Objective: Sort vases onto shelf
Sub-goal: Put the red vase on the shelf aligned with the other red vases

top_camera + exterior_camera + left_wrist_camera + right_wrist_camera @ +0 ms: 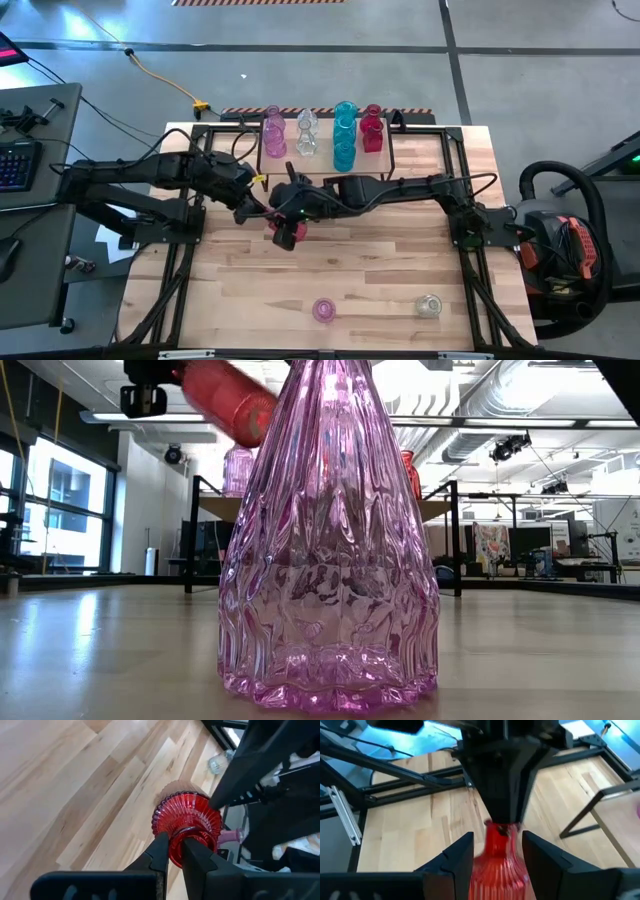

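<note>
Red vase (187, 827) in left end effector (173, 851)

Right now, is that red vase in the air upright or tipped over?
Tipped. The red vase slants above the table, its neck pinched by the shut left gripper, while the right gripper stands open around its body.

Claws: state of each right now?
Left claw: shut on the red vase, gripping its neck.
Right claw: open, fingers either side of the same red vase, not closed on it.
</note>
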Tool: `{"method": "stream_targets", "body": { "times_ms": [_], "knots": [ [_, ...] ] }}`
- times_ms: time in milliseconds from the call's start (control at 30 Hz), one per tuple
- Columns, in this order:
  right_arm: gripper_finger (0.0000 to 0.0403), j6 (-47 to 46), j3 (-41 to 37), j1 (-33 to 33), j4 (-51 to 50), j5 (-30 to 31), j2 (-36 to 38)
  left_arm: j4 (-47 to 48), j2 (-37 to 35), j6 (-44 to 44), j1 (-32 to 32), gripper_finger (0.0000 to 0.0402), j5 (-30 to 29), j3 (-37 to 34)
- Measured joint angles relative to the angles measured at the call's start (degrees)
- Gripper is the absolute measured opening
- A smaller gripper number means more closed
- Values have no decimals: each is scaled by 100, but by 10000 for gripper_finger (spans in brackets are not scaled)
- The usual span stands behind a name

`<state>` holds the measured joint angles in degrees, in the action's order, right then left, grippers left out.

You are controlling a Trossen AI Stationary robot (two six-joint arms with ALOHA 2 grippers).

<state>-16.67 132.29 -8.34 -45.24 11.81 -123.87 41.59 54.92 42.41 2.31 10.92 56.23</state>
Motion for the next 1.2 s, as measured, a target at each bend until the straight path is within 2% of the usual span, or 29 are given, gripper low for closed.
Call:
{"method": "stream_targets", "body": {
  "times_ms": [267,467,567,933,1200],
  "knots": [
    [149,-180,0,48,-209,23,-24,-319,130,52,-66,21,-129,0],
    [149,-145,0,63,-236,-181,-214,-248,209,50,-66,21,-210,-7],
    [149,-147,-4,57,-305,-26,-258,-321,276,36,-66,21,-229,-4],
    [149,-150,-4,148,-272,-44,-256,-376,380,-55,-64,21,-227,-4],
    [105,-387,4,199,-282,-129,-305,-329,385,-96,-56,21,-249,-11]
  ]
}}
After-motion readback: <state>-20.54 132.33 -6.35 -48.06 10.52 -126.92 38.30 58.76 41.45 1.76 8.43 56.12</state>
